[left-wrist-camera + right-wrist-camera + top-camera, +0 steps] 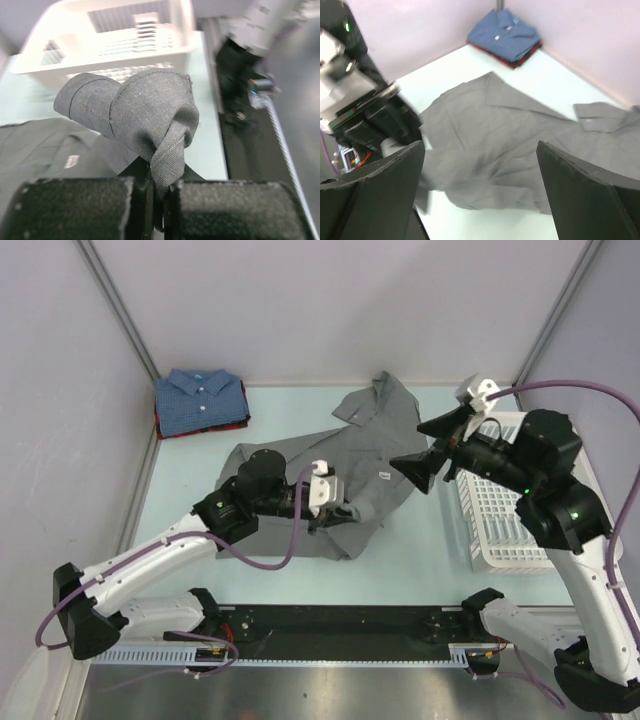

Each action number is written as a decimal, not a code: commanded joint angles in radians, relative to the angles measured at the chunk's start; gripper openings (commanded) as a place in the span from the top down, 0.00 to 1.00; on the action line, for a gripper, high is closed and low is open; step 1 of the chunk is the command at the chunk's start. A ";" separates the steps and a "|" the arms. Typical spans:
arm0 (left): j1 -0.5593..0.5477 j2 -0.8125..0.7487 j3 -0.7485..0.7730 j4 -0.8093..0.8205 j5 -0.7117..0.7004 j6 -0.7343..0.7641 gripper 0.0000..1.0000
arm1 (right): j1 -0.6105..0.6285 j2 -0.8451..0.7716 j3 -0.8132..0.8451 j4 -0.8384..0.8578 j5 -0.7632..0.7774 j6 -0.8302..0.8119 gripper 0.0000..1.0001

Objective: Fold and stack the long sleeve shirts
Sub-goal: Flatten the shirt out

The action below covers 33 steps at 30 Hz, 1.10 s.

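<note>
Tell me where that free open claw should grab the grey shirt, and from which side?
Probably the edge nearest the white basket, coming down from above on the basket side. The grey shirt lies flat, so only a border offers something to pinch. The left gripper pinches a bunched fold elsewhere, and the open right gripper hangs near that edge.

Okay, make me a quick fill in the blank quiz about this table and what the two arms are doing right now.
1. The left gripper pinches the grey shirt; the right gripper holds ___.
2. The right gripper's jaws stand ___.
3. The blue shirt and the dark red shirt are stacked in the far ___ corner.

Missing words: nothing; open; left.
</note>
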 commanded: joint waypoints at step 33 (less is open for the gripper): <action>-0.537 -0.033 0.162 -0.778 0.283 1.179 0.93 | -0.062 0.385 -0.289 -0.053 -0.065 -0.329 0.14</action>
